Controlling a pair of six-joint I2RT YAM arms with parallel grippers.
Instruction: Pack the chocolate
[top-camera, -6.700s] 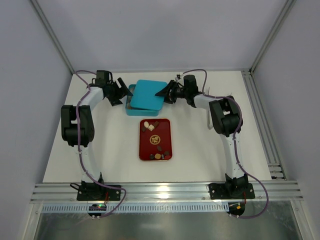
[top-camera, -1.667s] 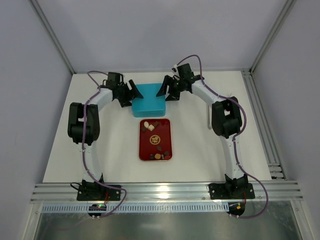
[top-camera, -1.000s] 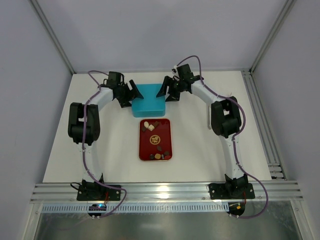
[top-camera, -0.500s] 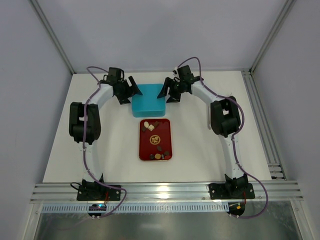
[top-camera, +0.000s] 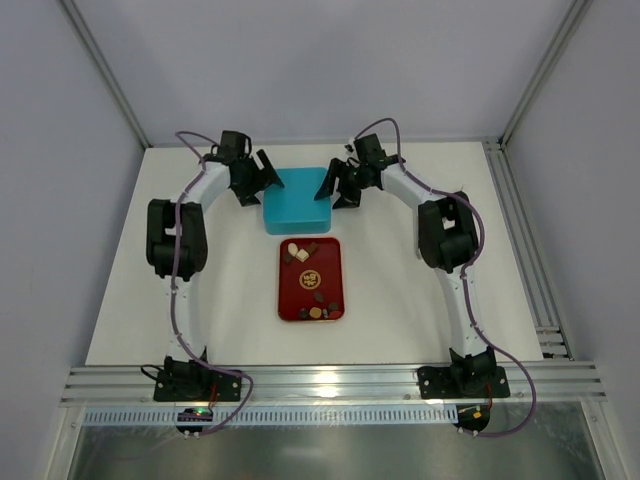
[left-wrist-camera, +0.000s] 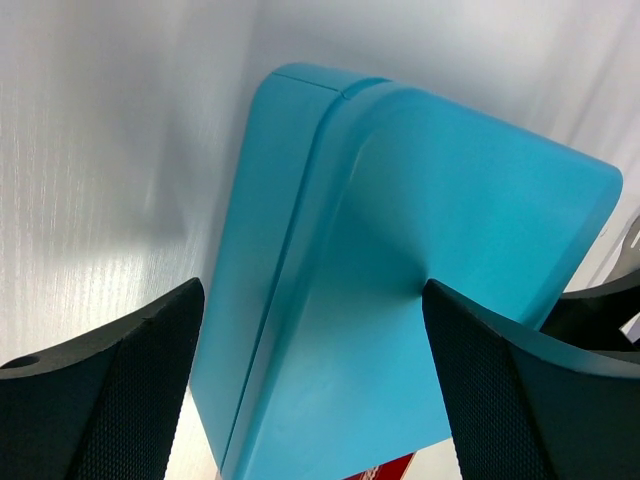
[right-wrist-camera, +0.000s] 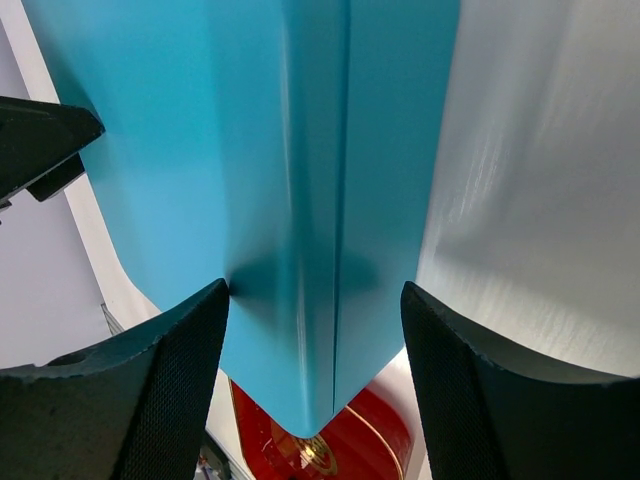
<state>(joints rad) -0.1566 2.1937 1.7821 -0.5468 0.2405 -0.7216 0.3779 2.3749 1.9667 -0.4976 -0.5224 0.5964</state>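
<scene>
Teal box (top-camera: 296, 200) is sitting between open left jaws and open right jaws, its near edge just beside the red tray (top-camera: 293, 295) holding chocolate (top-camera: 302, 254).

Box (top-camera: 296, 200) sat far-mid on table (top-camera: 400, 300); tray (top-camera: 292, 290) w/ chocolate (top-camera: 298, 252) just near of it; left gripper (top-camera: 262, 180) & right gripper (top-camera: 330, 187) flanked box.

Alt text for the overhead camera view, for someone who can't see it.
Seen from above, two robot arms reach across a white table to a closed teal box, with the left gripper and right gripper open at its two sides. Nearer the arm bases, a red tray holds scattered small chocolates.
</scene>
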